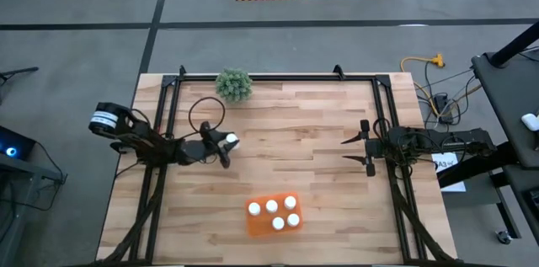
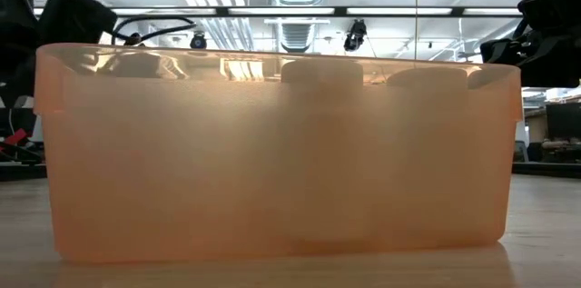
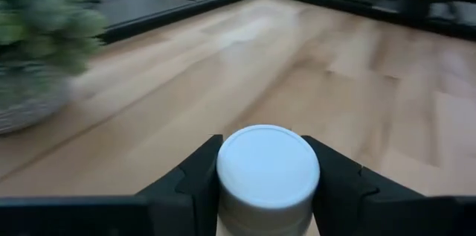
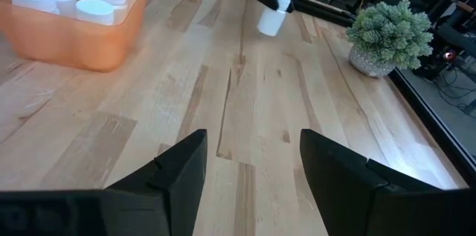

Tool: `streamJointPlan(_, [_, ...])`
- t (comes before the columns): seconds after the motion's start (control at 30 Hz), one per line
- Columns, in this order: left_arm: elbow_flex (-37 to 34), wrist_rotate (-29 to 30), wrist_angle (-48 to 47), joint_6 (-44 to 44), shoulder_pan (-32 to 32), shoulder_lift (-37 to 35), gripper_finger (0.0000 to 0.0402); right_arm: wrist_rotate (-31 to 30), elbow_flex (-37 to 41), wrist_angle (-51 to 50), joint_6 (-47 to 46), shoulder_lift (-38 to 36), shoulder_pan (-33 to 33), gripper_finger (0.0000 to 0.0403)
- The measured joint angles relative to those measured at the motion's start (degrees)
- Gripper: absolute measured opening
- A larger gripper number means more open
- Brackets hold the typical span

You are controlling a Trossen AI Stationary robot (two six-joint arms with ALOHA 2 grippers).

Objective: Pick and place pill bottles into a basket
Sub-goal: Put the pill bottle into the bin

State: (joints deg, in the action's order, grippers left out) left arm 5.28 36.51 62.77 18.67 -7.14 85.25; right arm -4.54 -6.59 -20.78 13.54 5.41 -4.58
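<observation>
Now the left hand (image 1: pixel 226 142), fingers closed on the last pill bottle (image 1: pixel 230 140) left of the counter's centre, should carry it level to the basket (image 1: pixel 253 226) near the front edge, clearing the five bottles (image 1: pixel 274 213) inside, while the right hand (image 1: pixel 367 148) waits open near the right edge.

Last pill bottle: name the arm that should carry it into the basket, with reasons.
Left. The left gripper is already shut on the last pill bottle. The right gripper is open and empty at the table's right side. The basket holds five.
</observation>
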Motion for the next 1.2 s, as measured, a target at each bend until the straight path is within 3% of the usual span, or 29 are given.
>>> streamJointPlan(0.23, [2.98, -9.3, 0.12, -2.77, -1.19, -0.08, 0.0141, -0.01, 0.0, 0.01, 0.0, -0.02, 0.0, 0.0206])
streamJointPlan(0.5, [7.15, -12.58, 0.04, -7.71, -6.98, -0.08, 0.0141, 0.0, 0.0, 0.02, 0.0, -0.04, 0.0, 0.0206])
streamJointPlan(0.83, [14.14, -12.99, -0.68, -14.62, -15.21, -0.1, 0.0141, 0.0, 0.0, 0.02, 0.0, -0.04, 0.0, 0.0206])
streamJointPlan(1.2, [24.63, -12.89, -11.73, -14.55, -19.78, 2.71, 0.0141, 0.02, 0.0, -0.02, 0.0, -0.04, 0.0, 0.0206])
